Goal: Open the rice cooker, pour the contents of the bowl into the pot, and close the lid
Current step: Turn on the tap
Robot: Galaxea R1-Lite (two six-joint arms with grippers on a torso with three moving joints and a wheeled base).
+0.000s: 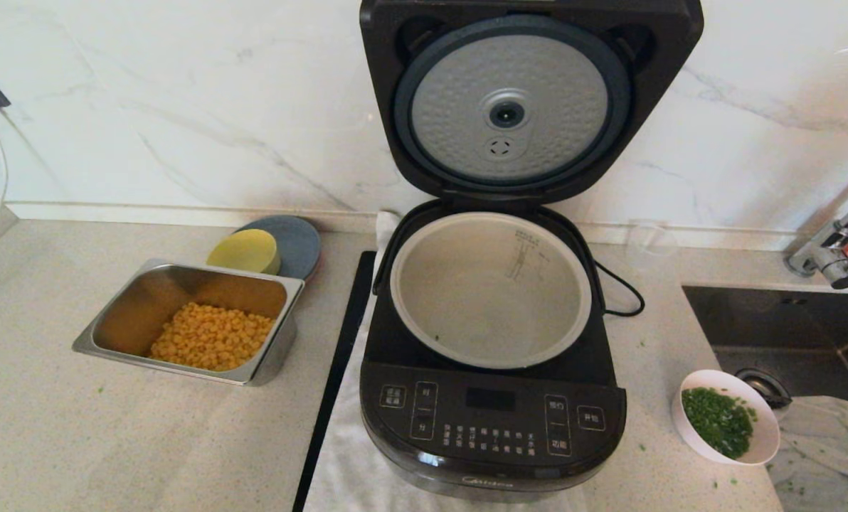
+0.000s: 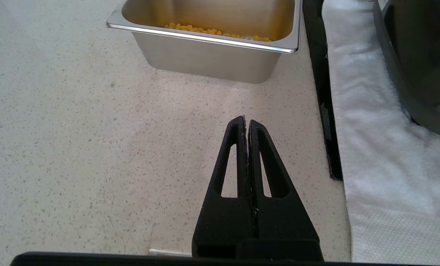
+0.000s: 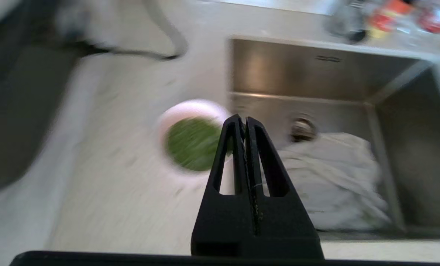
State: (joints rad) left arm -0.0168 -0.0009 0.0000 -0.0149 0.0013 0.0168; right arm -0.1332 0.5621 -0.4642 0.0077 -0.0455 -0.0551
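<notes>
lid (image 1: 509,107) already up on the rice cooker (image 1: 491,419), pot (image 1: 490,288) looks empty. bowl (image 1: 727,417) with the contents (image 1: 717,419) sits on the counter near the sink, untouched. right gripper (image 3: 245,120) short of it, fingers pressed together, holding nothing. left gripper (image 2: 246,122) parked over the counter, also closed. pour and lid closing remain.
</notes>
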